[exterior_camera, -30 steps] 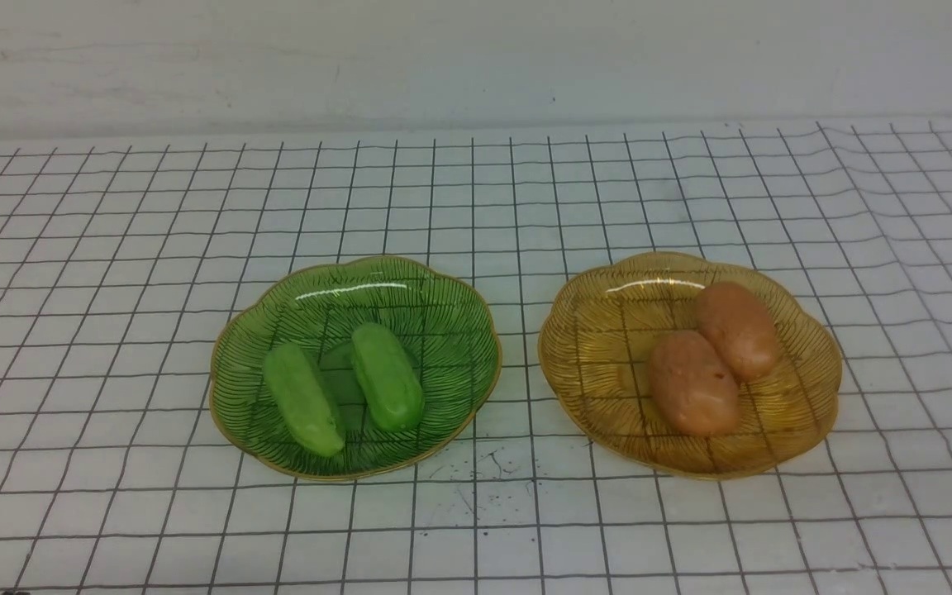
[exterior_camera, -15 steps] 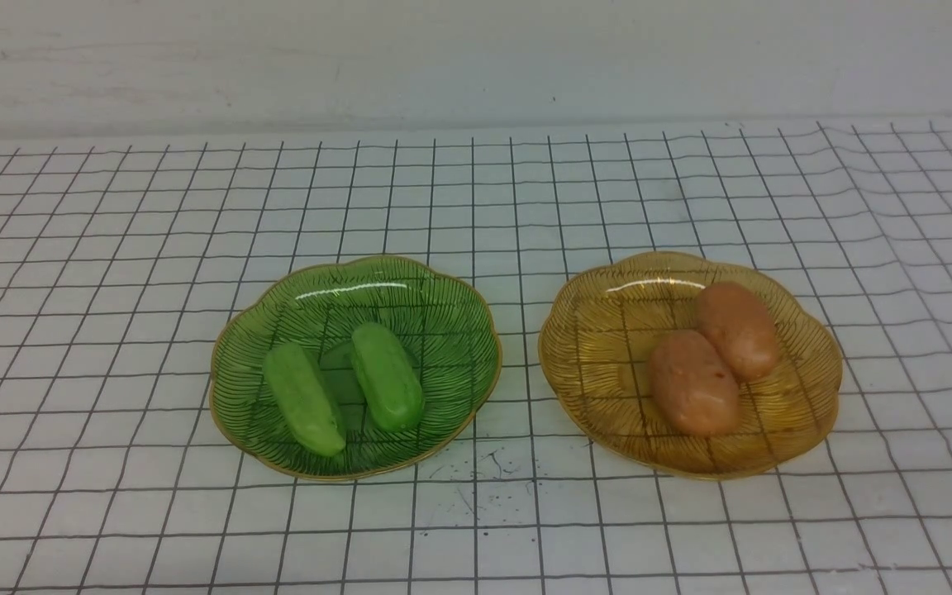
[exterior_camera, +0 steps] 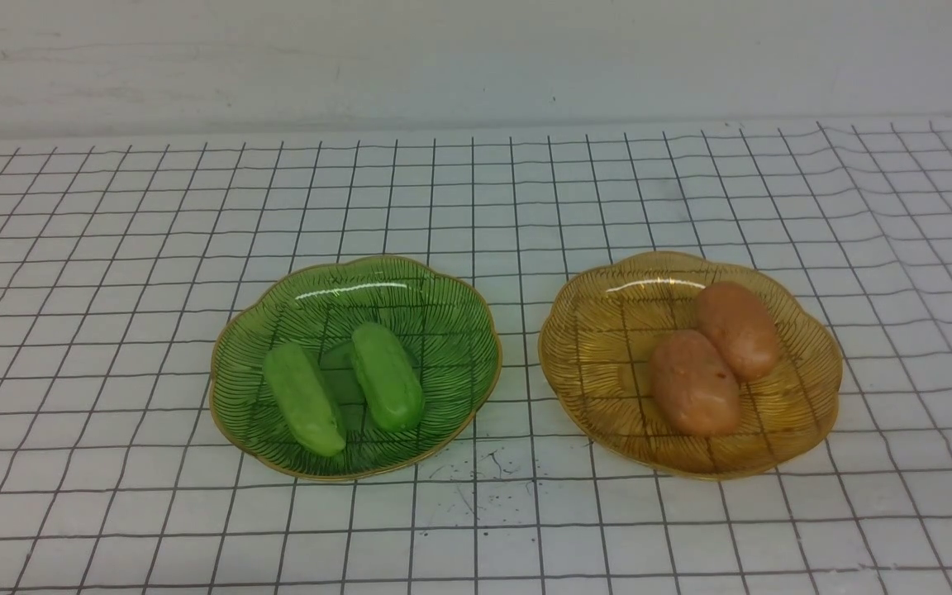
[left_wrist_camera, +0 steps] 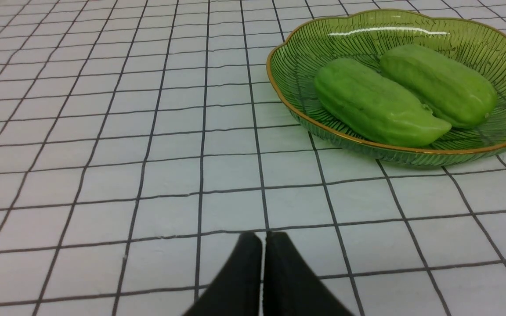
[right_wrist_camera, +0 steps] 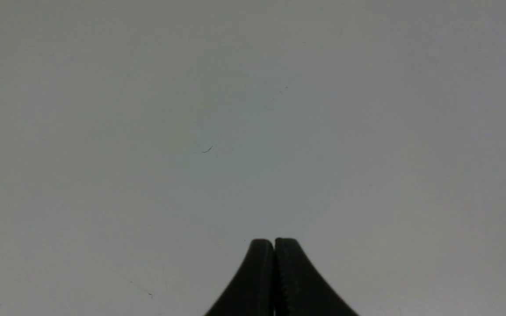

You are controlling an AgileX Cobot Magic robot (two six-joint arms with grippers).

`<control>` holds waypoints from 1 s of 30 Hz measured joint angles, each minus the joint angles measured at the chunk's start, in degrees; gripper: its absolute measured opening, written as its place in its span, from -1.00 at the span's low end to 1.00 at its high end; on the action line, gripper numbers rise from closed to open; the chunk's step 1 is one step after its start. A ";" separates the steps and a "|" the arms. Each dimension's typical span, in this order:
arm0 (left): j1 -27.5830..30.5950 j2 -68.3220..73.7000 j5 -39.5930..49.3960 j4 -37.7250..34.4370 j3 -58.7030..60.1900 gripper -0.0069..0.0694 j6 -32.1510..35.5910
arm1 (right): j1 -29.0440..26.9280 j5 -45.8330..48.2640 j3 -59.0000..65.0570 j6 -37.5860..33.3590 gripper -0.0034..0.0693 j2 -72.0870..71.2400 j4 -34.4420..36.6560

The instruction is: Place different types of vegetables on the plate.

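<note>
Front view: two cucumbers are seen in the green plate, two potatoes touching in the amber plate; open bench lies all around.

Left wrist view: the left fingers are clenched over bare bench near the green plate's rim.

Right wrist view: the right fingers are clenched, empty, against a blank surface.

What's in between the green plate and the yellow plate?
Nothing but bare checked tablecloth. In the front view the green plate and the yellow plate sit apart, and no vegetable lies in that gap.
</note>
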 joint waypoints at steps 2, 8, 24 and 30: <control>0.00 0.00 0.00 0.00 0.00 -0.84 0.00 | 0.00 0.00 0.00 0.00 -0.95 0.00 0.00; 0.00 0.00 0.00 0.00 0.00 -0.84 0.00 | 0.00 1.04 0.00 -1.44 -0.95 0.00 -1.25; 0.00 0.00 0.00 0.00 0.00 -0.84 0.00 | 0.00 10.64 11.16 -7.45 -0.95 -2.29 -13.41; 0.00 0.00 0.00 0.00 0.00 -0.84 0.00 | 0.00 11.69 20.46 1.97 -0.95 -4.65 -21.86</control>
